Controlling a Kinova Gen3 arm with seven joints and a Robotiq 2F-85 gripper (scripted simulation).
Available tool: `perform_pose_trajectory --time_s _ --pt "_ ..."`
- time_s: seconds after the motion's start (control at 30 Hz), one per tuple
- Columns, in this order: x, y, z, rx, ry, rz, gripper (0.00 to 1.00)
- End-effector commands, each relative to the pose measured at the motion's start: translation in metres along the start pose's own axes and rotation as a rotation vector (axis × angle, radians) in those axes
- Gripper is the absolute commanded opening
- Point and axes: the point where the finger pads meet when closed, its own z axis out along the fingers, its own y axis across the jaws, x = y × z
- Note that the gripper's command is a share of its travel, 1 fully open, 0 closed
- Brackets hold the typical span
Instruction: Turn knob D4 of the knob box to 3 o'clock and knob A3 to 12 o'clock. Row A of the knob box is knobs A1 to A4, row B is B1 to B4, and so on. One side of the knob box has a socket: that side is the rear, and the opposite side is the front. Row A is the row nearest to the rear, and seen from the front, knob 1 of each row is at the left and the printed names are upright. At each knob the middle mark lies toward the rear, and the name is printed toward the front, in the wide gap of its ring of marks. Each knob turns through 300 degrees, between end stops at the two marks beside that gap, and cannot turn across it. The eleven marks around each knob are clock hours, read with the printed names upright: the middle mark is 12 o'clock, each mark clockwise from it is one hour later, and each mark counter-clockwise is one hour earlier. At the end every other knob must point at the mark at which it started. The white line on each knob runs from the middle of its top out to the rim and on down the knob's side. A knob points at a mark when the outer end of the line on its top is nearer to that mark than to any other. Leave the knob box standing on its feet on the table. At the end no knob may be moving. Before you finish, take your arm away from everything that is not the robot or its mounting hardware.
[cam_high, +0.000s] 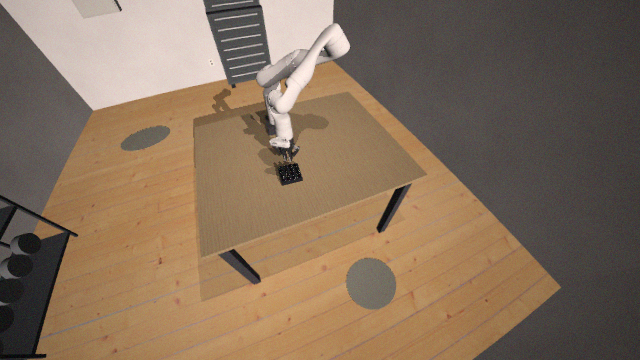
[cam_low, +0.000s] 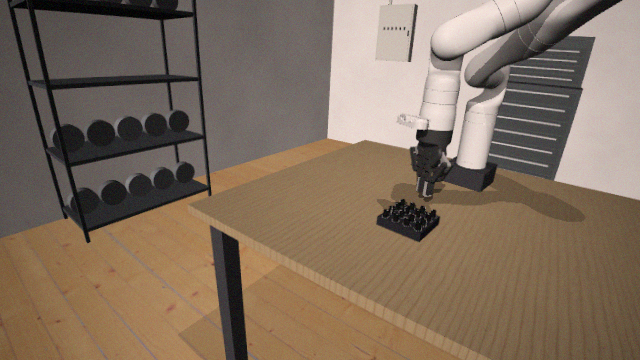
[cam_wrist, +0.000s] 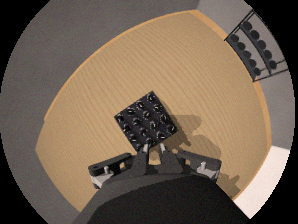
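Observation:
The black knob box (cam_high: 291, 181) (cam_low: 398, 230) (cam_wrist: 149, 106) stands on the table, with rows of black knobs on top. In the wrist view it appears turned diagonally. The printed names, the socket and the exact direction of each knob's line are too small to read, so I cannot tell D4 or A3 apart by name. My gripper (cam_high: 288, 158) (cam_low: 424, 195) (cam_wrist: 154, 149) is open by a narrow gap, with nothing between the fingertips. It hangs above and beside the box, on the side toward the arm's base. In the wrist view the fingertips overlap the box's lower edge.
The wooden table (cam_high: 240, 200) (cam_low: 320, 215) (cam_wrist: 100, 90) carries the box and the arm's base (cam_low: 470, 176), which stands behind the gripper. A shelf rack (cam_low: 135, 147) (cam_wrist: 255, 47) with round items stands beyond the table. Shadows of the arm fall on the table near the box.

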Motion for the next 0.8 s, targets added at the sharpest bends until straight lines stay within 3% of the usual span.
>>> perform_pose_trajectory --time_s 0.0,0.23,0.77 --pt "-0.0009 -0.0001 -0.0004 -0.004 -0.006 0.103 0.19" --pt "-0.0013 0.0011 -0.001 -0.007 -0.009 0.271 0.19" --pt "-0.002 0.0034 -0.004 -0.013 -0.01 0.834 0.19"
